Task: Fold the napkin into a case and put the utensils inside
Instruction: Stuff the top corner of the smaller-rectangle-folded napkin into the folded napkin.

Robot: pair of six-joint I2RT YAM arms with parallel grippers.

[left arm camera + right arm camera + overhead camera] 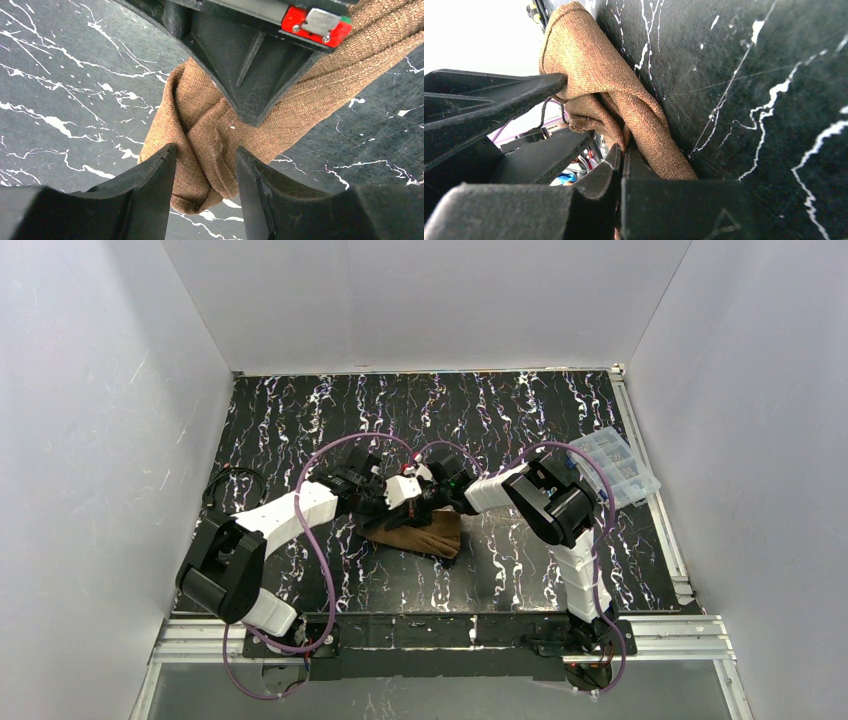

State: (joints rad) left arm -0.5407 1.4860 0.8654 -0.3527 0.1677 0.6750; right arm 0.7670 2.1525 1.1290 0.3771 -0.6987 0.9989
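The brown napkin [425,535] lies bunched and partly rolled on the black marbled table, just under where both arms meet. In the left wrist view its folded end [200,130] sits between the fingers of my left gripper [206,167], which stand open on either side of the cloth. My left gripper [400,502] comes in from the left. My right gripper [440,502] comes in from the right and is shut on a fold of the napkin [594,65], pinching it at the fingertips [623,152]. The utensils are hidden from view.
A clear plastic compartment box [612,465] sits at the right edge of the table, beside the metal rail [655,490]. A black cable loop [235,485] lies at the left edge. White walls close in the table on three sides.
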